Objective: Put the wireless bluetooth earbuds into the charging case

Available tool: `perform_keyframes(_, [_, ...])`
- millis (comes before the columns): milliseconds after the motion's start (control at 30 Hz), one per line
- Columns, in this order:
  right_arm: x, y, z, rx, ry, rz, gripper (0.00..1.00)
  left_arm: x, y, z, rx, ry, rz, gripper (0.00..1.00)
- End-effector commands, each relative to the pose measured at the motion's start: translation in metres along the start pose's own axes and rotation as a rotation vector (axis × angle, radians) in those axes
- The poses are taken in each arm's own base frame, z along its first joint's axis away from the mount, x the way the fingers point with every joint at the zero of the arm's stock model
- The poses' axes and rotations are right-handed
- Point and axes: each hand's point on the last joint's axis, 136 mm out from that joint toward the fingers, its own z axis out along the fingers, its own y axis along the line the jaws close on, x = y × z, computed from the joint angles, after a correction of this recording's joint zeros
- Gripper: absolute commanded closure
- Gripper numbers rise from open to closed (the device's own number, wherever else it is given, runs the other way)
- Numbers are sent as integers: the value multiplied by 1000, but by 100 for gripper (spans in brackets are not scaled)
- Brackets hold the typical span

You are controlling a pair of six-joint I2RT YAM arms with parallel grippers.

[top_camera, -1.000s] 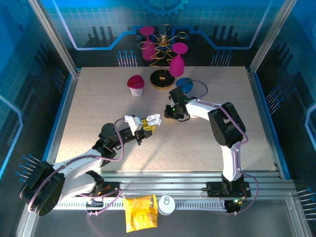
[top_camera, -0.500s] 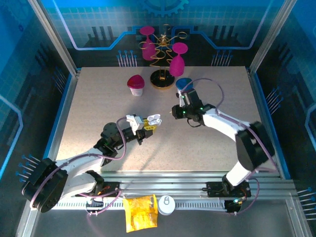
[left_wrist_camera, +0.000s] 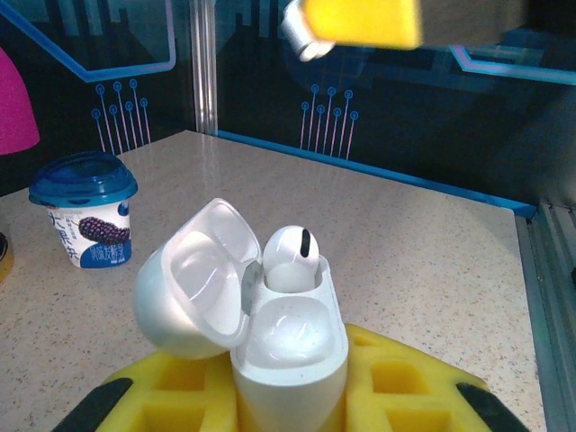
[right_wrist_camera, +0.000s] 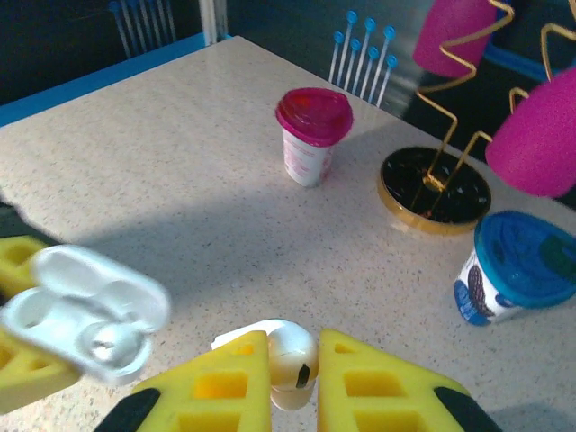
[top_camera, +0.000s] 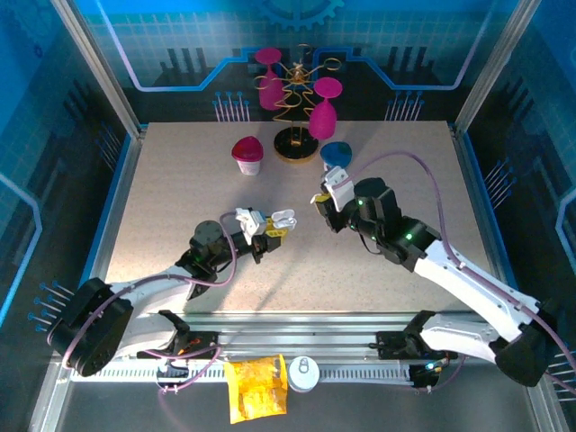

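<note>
**One bud seated, the other pinched in my right fingers**

My left gripper (top_camera: 267, 229) is clamped on the charging case (left_wrist_camera: 290, 342), its yellow fingers pressed against the lower body from either side, over the middle of the speckled table (top_camera: 180, 180). In my left wrist view the case stands with its long axis upright and its mouth up. The lid (left_wrist_camera: 189, 283) is swung open to the left on its hinge, hollow side toward the lens.

The seated earbud (left_wrist_camera: 290, 255) sits in the far socket, rounded head up, with a dark oval on the side toward the camera. Its stem is sunk out of sight in the well, so its long axis runs up and down with the case. The near socket shows a glossy hollow.

My right gripper (right_wrist_camera: 293, 369) is closed on the loose earbud (right_wrist_camera: 286, 349), pinched between the yellow fingertips. The bud's rounded head shows in the gap, its dark oval low and toward the lens. A strip of white peeks past the top of the left finger, and I cannot tell which way the stem runs.

From above, my right gripper hangs to the right of the case, near it but apart. Farther back on the table stand a pink-lidded cup (right_wrist_camera: 311, 135), a blue-lidded cup (right_wrist_camera: 515, 270) and a gold wire stand (right_wrist_camera: 436, 189) on a black base.
</note>
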Motion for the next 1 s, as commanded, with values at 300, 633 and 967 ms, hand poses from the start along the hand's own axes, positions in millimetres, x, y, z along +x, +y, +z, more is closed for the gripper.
perform_keyframes(300, [-16,53,9,-68,27,-306,86,-23,-4,5,48,-56,16,79])
perform_keyframes(633, [-13,83,34,-136,33,-369,86,-25,-4,4,46,-61,19,79])
perform_keyframes(967, [-5,88,39,-156,55,-371,86,-24,-5,3,45,-62,21,79])
